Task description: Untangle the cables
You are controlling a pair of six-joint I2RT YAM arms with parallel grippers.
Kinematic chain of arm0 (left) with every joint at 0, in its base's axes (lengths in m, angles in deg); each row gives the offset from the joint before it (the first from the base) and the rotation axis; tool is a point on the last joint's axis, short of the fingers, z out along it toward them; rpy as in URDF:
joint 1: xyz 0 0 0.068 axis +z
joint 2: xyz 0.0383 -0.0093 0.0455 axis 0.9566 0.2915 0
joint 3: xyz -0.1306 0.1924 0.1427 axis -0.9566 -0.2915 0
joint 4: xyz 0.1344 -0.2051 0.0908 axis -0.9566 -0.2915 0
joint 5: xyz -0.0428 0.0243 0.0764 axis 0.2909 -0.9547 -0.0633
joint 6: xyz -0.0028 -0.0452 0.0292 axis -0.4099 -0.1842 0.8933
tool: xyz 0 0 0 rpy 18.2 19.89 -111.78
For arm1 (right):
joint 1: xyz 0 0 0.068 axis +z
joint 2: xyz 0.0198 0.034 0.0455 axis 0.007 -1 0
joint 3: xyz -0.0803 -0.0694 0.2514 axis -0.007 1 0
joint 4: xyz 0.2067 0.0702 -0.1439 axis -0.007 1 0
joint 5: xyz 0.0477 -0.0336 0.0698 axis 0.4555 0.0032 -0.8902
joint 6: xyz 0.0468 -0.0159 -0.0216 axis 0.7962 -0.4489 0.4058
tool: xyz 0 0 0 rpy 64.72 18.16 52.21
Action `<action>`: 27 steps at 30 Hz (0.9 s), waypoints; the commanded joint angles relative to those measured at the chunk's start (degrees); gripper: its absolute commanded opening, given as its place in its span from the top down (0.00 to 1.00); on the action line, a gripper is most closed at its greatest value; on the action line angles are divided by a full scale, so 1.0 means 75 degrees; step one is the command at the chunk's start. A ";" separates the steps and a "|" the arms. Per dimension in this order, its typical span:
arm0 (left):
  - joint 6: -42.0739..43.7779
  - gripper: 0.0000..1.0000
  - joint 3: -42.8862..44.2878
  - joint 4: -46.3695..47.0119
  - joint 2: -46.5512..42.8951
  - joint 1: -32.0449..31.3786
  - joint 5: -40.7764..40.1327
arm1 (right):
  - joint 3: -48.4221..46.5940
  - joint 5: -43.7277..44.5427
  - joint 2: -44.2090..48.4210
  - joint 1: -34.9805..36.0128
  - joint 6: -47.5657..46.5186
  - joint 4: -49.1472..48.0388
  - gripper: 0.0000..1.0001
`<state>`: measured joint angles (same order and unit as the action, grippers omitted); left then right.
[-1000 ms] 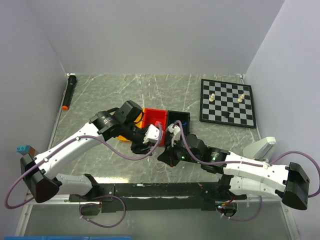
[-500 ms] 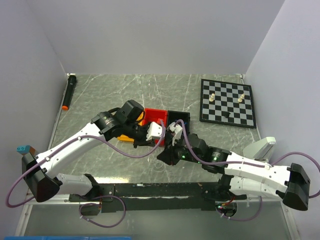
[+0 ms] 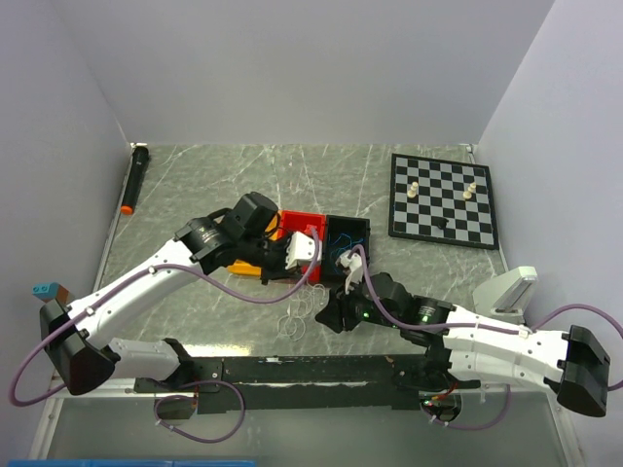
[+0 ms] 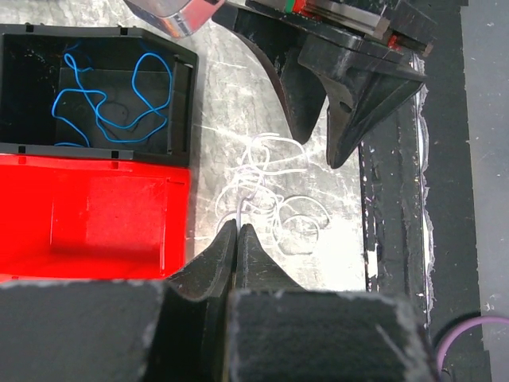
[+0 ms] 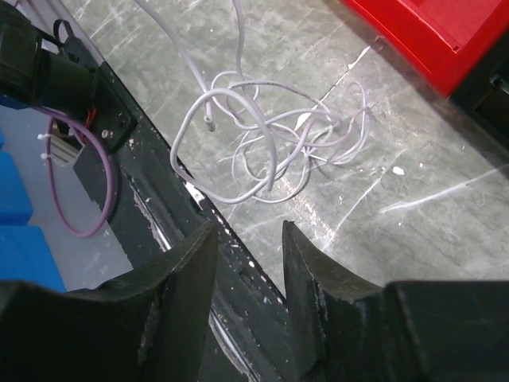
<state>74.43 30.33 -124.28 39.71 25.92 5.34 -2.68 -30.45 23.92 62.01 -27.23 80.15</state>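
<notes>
Cables [image 4: 266, 195] — you have two in view. The white cable [image 5: 270, 139] lies as a loose tangle of loops on the marble table [image 3: 214, 170], with one strand rising out of it. The left gripper [image 4: 239, 231] is clamped on that strand, its jaws pressed together at the tips. The blue cable [image 4: 111, 95] sits by itself in the black bin [image 4: 181, 103], well clear of the white one.

The right gripper [image 5: 246, 263] hangs just beside the tangle on the right side. Its jaws stand partly apart with nothing between them, and no wire touches its fingers [image 5: 187, 270].

Edges: the tangle lies in a narrow strip of table. The outer wall of the red bin [image 4: 103, 215] bounds it on the far side, and the black base rail [image 5: 159, 211] bounds it at the near edge. The nearest loops reach close to the rail. The red bin and the black bin touch wall to wall.

Open room: from above, you have bare marble to the left of the bins, out to the black stick with an orange tip [image 3: 134, 180] along the left wall. On the right the chessboard [image 3: 443, 199] fills the far corner, with a band of bare table between it and the black bin.
</notes>
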 commanded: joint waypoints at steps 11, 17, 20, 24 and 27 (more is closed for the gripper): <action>-0.0660 0.99 0.1406 -0.0118 -0.0152 0.0377 0.0269 | 0.0696 0.1415 -0.0210 -0.0025 0.0148 -0.2087 0.41; -0.0871 0.99 0.2168 -0.0352 -0.0117 0.0706 0.0621 | 0.1963 0.2343 0.0109 -0.0025 -0.0050 -0.4747 0.20; -0.0848 0.99 0.2578 -0.0680 -0.0024 0.0730 0.0727 | 0.1520 0.2273 -0.0627 -0.0025 -0.0144 -0.5007 0.20; -0.0895 0.99 0.2872 -0.0833 0.0000 0.0730 0.0727 | 0.1296 0.2085 -0.1449 -0.0025 -0.0027 -0.5989 0.19; -0.0872 0.99 0.2884 -0.0891 -0.0059 0.0730 0.0739 | 0.0992 0.2108 -0.1976 -0.0025 -0.0132 -0.6308 0.19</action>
<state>68.79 50.22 -129.38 39.66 31.25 8.92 8.80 -15.48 13.01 61.97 -27.10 43.04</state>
